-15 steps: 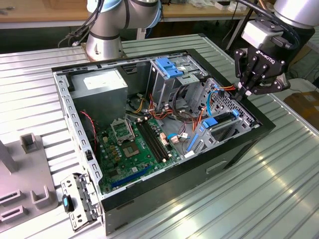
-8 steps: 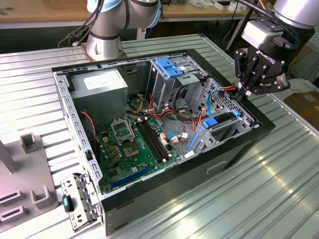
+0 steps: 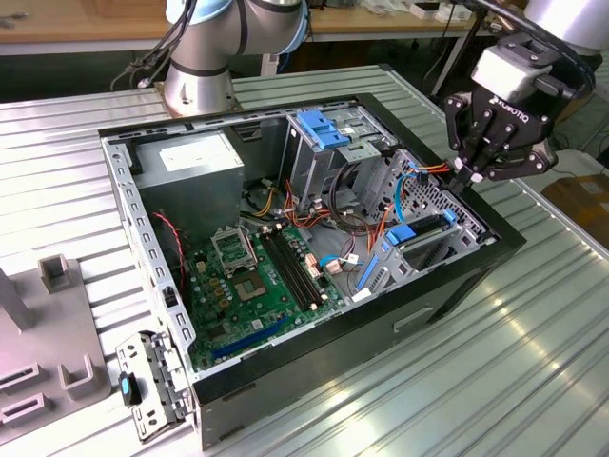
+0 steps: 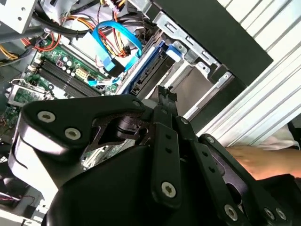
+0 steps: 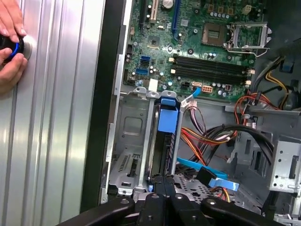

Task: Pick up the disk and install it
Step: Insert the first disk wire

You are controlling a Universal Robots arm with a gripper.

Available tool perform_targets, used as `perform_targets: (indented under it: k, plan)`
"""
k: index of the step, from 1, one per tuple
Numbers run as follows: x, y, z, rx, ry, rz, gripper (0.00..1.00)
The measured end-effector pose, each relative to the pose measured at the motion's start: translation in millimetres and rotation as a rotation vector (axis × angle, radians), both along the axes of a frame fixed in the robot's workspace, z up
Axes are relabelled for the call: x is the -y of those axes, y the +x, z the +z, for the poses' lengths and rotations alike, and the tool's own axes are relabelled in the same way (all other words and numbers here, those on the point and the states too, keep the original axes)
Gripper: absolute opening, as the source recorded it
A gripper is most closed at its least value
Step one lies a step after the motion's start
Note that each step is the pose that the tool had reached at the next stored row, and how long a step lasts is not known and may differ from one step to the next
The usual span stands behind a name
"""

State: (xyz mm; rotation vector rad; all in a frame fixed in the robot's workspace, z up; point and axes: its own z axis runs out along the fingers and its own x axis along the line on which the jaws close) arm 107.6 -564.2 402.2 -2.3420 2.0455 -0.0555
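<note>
The disk (image 5: 162,153) stands on edge in a slot of the drive cage at the open computer case's (image 3: 457,286) end on the exterior view's right. Its light-blue rail end (image 5: 168,115) points toward the motherboard. In the second wrist view the disk (image 4: 146,75) shows as a dark slab with a blue rail. My gripper (image 3: 463,179) hangs over that cage, fingers shut together with nothing between them. The closed fingertips (image 5: 163,182) sit clear of the disk's outer end, with a gap between.
A person's hand (image 5: 9,42) rests on a round button on the ribbed metal table (image 3: 533,362) beside the case. Inside are the motherboard (image 3: 266,276), loose cables (image 3: 328,224), a grey power supply (image 3: 195,157) and a blue latch (image 3: 324,129). Grey fixtures (image 3: 57,276) stand at the exterior view's left.
</note>
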Motion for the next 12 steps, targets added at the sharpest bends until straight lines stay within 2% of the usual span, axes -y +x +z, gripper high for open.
perform_targets:
  k: [4, 7, 9, 10, 12]
  plan:
    - [-0.9, 10.3, 0.2, 0.0000, 0.0001, 0.008, 0.11]
    - [-1.7, 13.9, 0.2, 0.0000, -0.0002, 0.015, 0.11]
    - [-4.4, 20.2, 0.2, 0.0000, -0.0009, 0.021, 0.11]
    - [-7.3, 25.3, 0.1, 0.0000, -0.0010, 0.024, 0.11]
    - [-11.1, 28.5, -0.3, 0.0000, -0.0010, 0.027, 0.11]
